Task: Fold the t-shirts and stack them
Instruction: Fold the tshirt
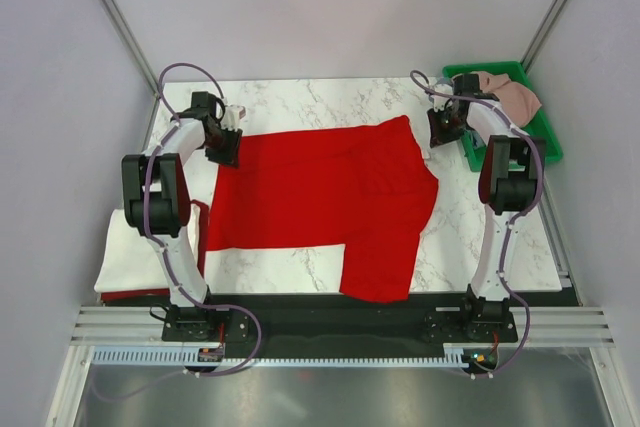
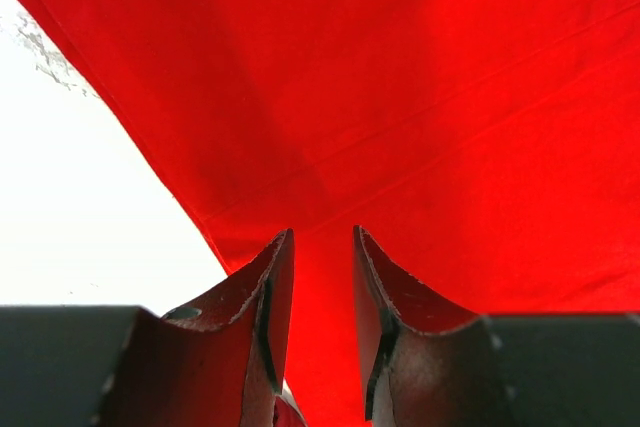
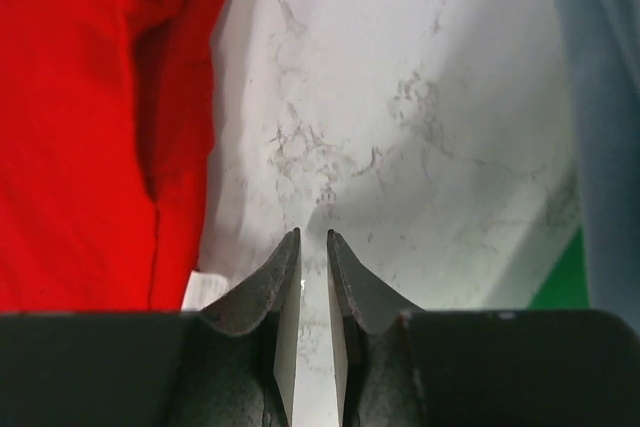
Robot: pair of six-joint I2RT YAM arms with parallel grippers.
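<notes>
A large red t-shirt point(image 1: 320, 192) lies spread on the marble table, with its far right sleeve folded in and one end hanging over the near edge. My left gripper point(image 1: 224, 147) is at the shirt's far left corner. In the left wrist view its jaws point(image 2: 323, 237) stand apart just above the red cloth point(image 2: 400, 97), pinching nothing. My right gripper point(image 1: 440, 132) is beside the shirt's far right corner, slightly open over bare marble point(image 3: 313, 235), with the red shirt point(image 3: 90, 127) to its left. A pale pink t-shirt point(image 1: 510, 92) lies in the tray.
A green tray point(image 1: 545, 142) stands at the back right, close to the right arm. Grey-blue cloth point(image 3: 600, 97) shows at the right of the right wrist view. A folded white t-shirt point(image 1: 130, 252) lies at the table's left edge, under the left arm. Walls enclose the table.
</notes>
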